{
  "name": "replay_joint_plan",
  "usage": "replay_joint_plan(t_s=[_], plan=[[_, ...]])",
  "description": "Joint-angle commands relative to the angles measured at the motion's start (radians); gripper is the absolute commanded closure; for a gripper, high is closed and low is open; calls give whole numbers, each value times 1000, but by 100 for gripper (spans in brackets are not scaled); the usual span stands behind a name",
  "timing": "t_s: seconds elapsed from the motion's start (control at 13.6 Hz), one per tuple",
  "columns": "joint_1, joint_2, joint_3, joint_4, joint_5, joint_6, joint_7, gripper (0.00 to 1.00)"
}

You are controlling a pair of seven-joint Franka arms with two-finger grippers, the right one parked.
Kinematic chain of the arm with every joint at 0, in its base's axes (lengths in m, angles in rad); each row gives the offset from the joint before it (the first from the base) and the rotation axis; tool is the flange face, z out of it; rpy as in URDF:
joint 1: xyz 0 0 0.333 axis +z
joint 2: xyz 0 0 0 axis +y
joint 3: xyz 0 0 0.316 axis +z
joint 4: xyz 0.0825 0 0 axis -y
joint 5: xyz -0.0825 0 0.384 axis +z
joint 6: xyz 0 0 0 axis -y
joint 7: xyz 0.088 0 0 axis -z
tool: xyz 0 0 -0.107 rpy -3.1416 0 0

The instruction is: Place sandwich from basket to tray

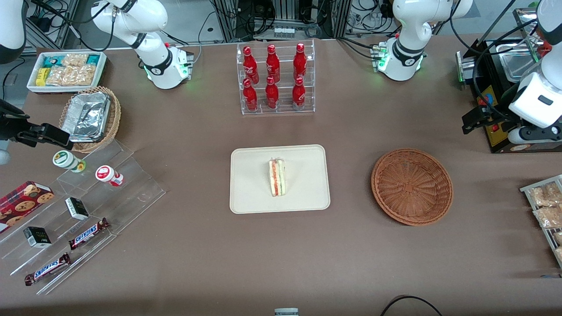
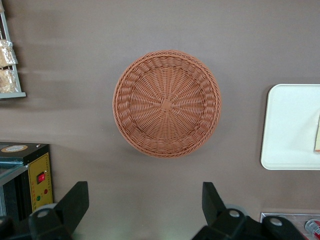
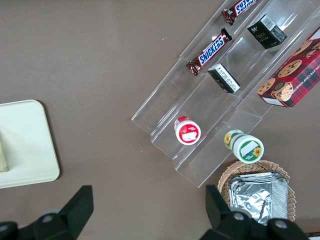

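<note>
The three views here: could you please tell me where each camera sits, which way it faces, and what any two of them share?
Front view: high up, facing the robots, looking down on the table; sandwich lies on the tray, basket empty; both arms show.
Left wrist view: on the working arm, looking straight down on the basket; open end effector shows, raised above the table beside the basket.
Right wrist view: on the parked arm, looking down at a clear stand.
Shared: all three show the tray; front and left wrist show the basket.

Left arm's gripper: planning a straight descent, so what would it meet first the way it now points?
The gripper, fingers open, points down at bare brown table beside the round reddish-brown wicker basket; probably tabletop first, though depth is unclear.
</note>
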Motion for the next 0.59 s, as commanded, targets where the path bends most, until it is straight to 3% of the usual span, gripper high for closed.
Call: replay_joint_plan(t_s=[0.0, 0.51], plan=[[-20, -32, 27, -22, -17, -5, 15, 0], [-22, -12, 42, 32, -14, -41, 18, 0]])
